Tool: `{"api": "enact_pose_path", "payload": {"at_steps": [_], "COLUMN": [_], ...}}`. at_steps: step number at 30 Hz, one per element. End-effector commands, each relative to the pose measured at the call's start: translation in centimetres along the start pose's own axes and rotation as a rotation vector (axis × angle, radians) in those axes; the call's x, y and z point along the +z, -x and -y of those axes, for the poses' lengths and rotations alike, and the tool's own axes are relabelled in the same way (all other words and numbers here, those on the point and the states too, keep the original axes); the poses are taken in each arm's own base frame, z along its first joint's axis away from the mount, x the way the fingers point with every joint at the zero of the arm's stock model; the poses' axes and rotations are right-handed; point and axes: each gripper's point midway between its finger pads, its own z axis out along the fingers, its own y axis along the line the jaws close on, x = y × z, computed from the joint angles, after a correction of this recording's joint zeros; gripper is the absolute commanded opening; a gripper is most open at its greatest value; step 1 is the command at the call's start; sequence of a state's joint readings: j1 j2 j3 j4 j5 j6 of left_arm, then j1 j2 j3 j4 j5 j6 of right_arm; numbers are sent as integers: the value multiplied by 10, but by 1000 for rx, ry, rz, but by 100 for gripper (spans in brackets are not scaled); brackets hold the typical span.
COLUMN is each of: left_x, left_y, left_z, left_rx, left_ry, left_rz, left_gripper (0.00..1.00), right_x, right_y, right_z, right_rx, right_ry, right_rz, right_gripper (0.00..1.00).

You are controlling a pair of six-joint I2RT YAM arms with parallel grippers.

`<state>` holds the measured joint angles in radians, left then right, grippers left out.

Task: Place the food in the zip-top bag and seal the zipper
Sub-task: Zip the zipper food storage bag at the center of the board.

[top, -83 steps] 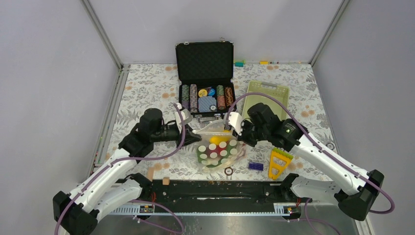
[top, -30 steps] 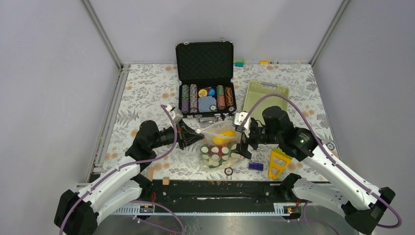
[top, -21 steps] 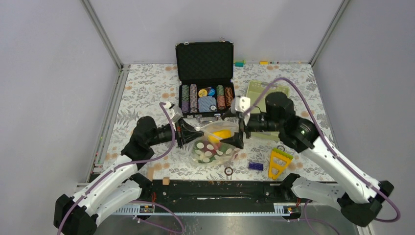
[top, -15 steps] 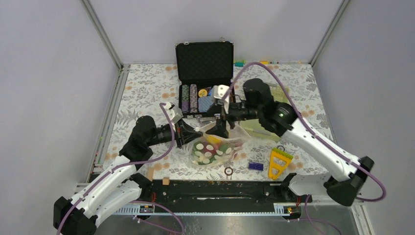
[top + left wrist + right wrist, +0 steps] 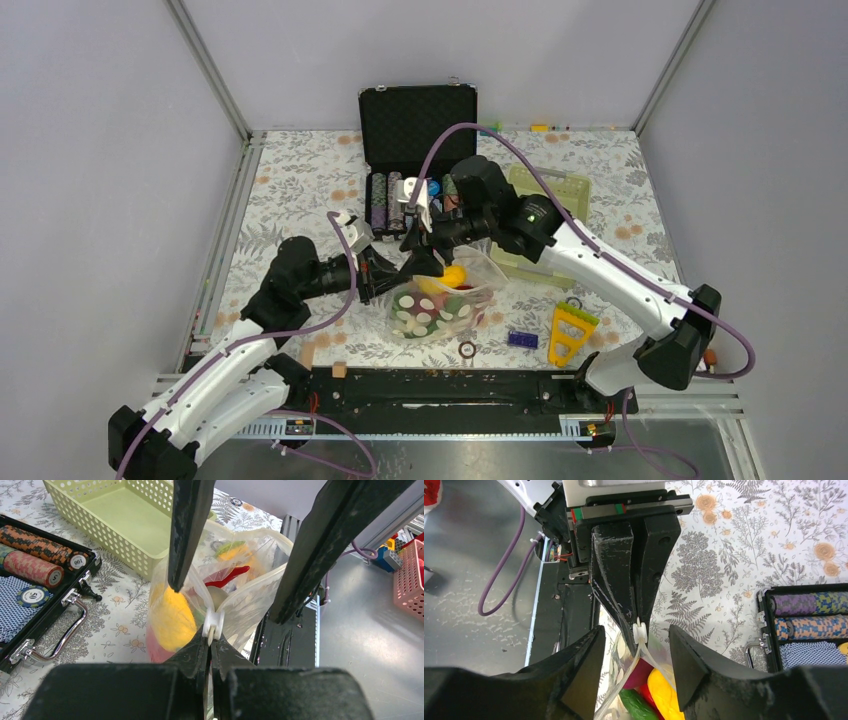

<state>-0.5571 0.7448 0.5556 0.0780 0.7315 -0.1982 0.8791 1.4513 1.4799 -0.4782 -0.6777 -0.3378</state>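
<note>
Nearest me, my left gripper (image 5: 210,639) is clenched on the white zipper tab (image 5: 214,624) at one corner of the zip-top bag (image 5: 440,310). The bag rests on the floral table (image 5: 300,180) between the arms. The food (image 5: 172,620) shows through it as yellow, red and green pieces. My right gripper (image 5: 226,602) is released, its jaws spread either side of the bag's mouth just past the tab. Beyond sit the green basket (image 5: 562,190) and the open chip case (image 5: 418,122).
</note>
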Motion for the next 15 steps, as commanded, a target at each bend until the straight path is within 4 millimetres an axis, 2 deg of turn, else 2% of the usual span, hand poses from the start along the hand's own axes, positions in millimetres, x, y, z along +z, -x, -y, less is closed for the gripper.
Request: {"api": "enact_pose_path", "payload": {"at_steps": [1,7,11,15], "left_x": [-2,-2,-2,-2], "left_y": [30,30,30,29], "left_z": [8,9,9,9], "left_rx": [78,78,79,81], "left_ry": [-20,-26,-26,-23], "left_rz": [67,67,66,63], "left_gripper": [0,0,0,0], "right_x": [7,14,17,16], "right_y": [3,-5,-7,-6], "right_z": [-7,-7,-7,-9], "right_rx": [8,20,24,25], "right_ry": [33,42,47,53], "right_rz": [-15,-47,-53,-52], "right_gripper": [55,50,39,32]}}
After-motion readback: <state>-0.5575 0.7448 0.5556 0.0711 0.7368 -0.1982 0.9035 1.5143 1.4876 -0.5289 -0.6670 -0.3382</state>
